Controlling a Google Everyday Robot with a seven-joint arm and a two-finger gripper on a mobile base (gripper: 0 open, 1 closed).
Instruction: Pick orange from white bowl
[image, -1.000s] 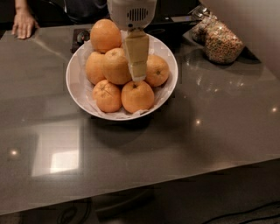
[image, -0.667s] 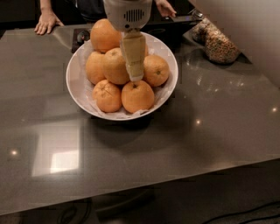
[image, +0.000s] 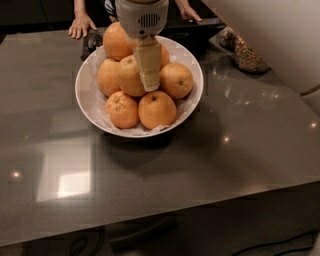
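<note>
The white bowl (image: 90, 102) stands on the dark grey table and holds several oranges. The orange (image: 128, 76), the largest and palest, lies in the middle of the pile with a small dark stem dot on top. A deeper-orange large one (image: 116, 41) sits behind it. Smaller oranges lie at the front (image: 156, 110) and right (image: 176, 80). My gripper (image: 149, 86) hangs down from its grey wrist housing over the bowl, its tip right against the pale orange's right side, between it and the right-hand orange. It hides part of the pale orange.
A person's hands (image: 80, 25) rest at the table's far edge behind the bowl. A bag of mixed nuts or grains (image: 245, 52) lies at the back right. A dark object (image: 91, 42) sits just behind the bowl's left rim. A white surface fills the upper right corner.
My gripper has shifted slightly left, closer against the pale orange. The person's hands at the far edge have moved. The oranges and the bowl have not moved.
</note>
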